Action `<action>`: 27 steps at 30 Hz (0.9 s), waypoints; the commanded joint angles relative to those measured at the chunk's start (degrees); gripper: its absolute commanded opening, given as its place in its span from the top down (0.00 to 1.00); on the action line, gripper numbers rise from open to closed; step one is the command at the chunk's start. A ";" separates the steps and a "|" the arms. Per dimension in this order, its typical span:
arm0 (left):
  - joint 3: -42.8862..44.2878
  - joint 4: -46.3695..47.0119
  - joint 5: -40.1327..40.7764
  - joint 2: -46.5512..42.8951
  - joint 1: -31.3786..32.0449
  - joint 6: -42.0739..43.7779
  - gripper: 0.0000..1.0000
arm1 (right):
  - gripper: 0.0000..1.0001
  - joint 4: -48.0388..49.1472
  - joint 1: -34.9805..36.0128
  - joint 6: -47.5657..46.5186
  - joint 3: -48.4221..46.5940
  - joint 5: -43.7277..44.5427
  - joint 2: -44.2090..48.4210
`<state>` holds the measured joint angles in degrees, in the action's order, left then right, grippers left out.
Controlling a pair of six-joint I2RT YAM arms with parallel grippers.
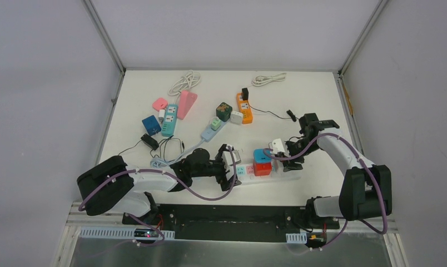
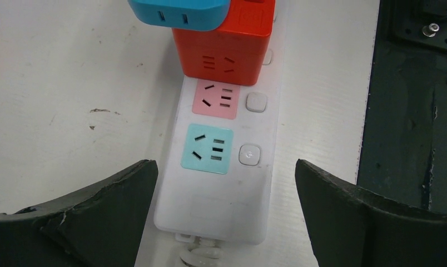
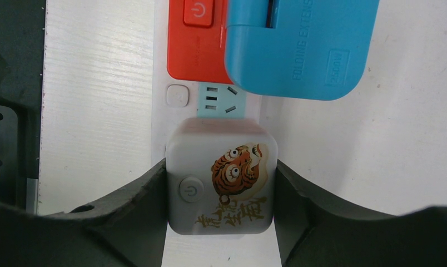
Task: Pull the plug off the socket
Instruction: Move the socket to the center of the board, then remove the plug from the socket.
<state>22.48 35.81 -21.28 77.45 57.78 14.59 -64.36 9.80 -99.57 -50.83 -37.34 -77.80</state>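
- Right wrist view: right pincer [image 3: 220, 167], part-open, both fingers pressed on the sides of the plug [image 3: 221, 189], a white cube with a tiger print.
- Plug: between the right fingers, over the strip [image 3: 161, 119]; cannot tell whether its pins have left the socket.
- Just beyond the right pincer: 1 bare socket [image 3: 220, 100], then red cube [image 3: 193, 50] and blue adapter [image 3: 299, 50].
- Left pincer [image 2: 224, 167]: wide, holding nothing, astride the strip's cord end; 2 free sockets ahead of it.
- Step, as judged: grip made, pull due.
- Next move calls for: a straight draw away from the strip's face, no twist; left fingers probably need to close on the strip to keep it down.
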 commanded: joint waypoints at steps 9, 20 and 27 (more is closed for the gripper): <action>0.15 13.75 2.12 5.63 -1.32 -0.40 0.01 | 1.00 -6.71 0.74 -2.72 0.73 0.21 -1.85; -0.12 13.32 -0.62 8.59 -2.77 3.71 0.01 | 1.00 -6.70 0.75 -2.53 0.55 0.25 -2.57; 1.21 10.68 -7.97 9.53 -5.16 4.92 0.01 | 1.00 -6.72 0.61 -2.52 0.54 0.12 -2.55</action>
<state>22.35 45.87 -23.27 86.59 53.65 17.45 -64.93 9.78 -99.79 -51.44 -37.41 -78.70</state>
